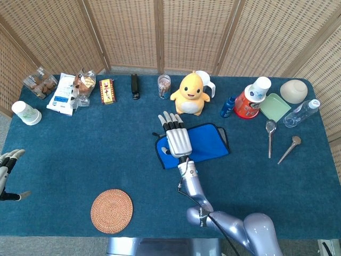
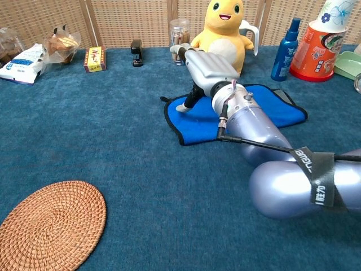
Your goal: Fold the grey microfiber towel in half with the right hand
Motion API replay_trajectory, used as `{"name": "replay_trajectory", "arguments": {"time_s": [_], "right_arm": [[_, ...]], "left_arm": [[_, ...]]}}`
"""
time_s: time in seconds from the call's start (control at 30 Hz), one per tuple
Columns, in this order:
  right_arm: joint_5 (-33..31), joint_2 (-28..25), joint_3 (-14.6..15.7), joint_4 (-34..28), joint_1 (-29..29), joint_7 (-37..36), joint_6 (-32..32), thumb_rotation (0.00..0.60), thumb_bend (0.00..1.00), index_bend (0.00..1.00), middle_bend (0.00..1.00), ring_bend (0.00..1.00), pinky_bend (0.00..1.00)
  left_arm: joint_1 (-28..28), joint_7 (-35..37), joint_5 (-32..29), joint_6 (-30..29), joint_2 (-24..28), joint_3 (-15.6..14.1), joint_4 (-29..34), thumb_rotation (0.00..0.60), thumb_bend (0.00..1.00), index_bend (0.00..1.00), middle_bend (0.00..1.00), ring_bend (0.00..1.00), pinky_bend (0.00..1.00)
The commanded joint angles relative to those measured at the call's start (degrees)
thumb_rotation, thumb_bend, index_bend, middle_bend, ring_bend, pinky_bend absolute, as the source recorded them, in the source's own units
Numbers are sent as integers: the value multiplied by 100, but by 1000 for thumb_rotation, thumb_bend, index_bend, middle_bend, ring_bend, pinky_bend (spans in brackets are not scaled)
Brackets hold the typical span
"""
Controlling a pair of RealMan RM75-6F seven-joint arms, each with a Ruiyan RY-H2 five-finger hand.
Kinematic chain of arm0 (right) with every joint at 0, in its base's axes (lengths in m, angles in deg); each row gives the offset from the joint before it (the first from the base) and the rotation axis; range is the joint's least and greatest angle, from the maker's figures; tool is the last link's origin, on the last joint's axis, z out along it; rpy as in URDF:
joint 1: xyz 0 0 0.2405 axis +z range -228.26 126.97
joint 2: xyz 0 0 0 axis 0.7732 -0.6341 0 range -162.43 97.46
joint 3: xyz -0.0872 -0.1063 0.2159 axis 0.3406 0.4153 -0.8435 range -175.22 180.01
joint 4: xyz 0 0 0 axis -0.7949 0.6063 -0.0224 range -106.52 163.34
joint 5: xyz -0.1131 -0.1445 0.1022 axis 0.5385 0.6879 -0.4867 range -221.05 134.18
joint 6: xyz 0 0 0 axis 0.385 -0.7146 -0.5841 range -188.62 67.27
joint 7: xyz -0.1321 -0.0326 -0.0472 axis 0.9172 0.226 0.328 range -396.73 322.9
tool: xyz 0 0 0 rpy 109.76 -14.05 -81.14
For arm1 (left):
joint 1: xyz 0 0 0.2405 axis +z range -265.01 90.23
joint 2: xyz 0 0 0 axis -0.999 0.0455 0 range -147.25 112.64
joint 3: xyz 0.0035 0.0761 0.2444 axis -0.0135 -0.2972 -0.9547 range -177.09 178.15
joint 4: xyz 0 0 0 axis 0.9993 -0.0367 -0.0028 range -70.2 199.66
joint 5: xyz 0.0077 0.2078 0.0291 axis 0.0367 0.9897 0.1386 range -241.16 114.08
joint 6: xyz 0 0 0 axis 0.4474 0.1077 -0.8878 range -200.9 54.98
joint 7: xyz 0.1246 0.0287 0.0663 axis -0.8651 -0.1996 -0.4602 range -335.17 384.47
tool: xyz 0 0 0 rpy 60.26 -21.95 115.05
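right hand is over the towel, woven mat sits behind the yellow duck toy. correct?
Not quite. The right hand is over the towel, but the woven mat lies at the table's near-left part, well in front of the yellow duck toy. The head view shows it.

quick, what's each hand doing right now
Left hand: open, holding nothing, at the table's left edge.
Right hand: fingers stretched flat over the towel; holding nothing.

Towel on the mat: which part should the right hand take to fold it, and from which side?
Take the towel at its left edge, where the black-piped border lies flat on the table just left of the right hand. Come from above on that side: the cloth lies folded double, and lifting that edge lets it carry over rightward. The hand is not pinching it now.
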State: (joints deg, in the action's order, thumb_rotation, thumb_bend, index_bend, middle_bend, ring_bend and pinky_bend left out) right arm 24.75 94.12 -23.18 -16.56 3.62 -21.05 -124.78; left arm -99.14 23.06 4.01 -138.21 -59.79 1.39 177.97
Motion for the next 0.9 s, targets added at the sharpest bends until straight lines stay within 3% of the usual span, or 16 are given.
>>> {"name": "replay_trajectory", "arguments": {"time_s": [0.03,0.33,0.63,0.73,0.8,0.9], "right_arm": [[28,-44,-5,-64,-10,-28,-60,600,0,0,0,0,130],[103,-388,105,-579,-216,-85,-163,600,0,0,0,0,130],[670,-1300,696,-1624,-756,-276,-478,600,0,0,0,0,130],[1259,-1879,1132,-1956,-1085,-463,-939,540,0,0,0,0,114],[1463,-2142,1313,-2100,-1246,-602,-1100,474,0,0,0,0,98],[1629,-2386,1441,-2190,-1414,-756,-1288,441,0,0,0,0,92]], "left_arm": [[4,10,4,-5,5,0,0,600,102,0,0,0,0],[2,24,27,5,9,-5,0,600,101,0,0,0,0],[14,33,54,1,8,-19,-1,600,102,0,0,0,0],[38,-14,111,-52,-12,-37,26,600,102,0,0,0,0],[61,-29,199,-133,-48,-39,20,600,102,0,0,0,0],[112,-9,359,-286,-116,-35,-31,600,102,0,0,0,0]]}}
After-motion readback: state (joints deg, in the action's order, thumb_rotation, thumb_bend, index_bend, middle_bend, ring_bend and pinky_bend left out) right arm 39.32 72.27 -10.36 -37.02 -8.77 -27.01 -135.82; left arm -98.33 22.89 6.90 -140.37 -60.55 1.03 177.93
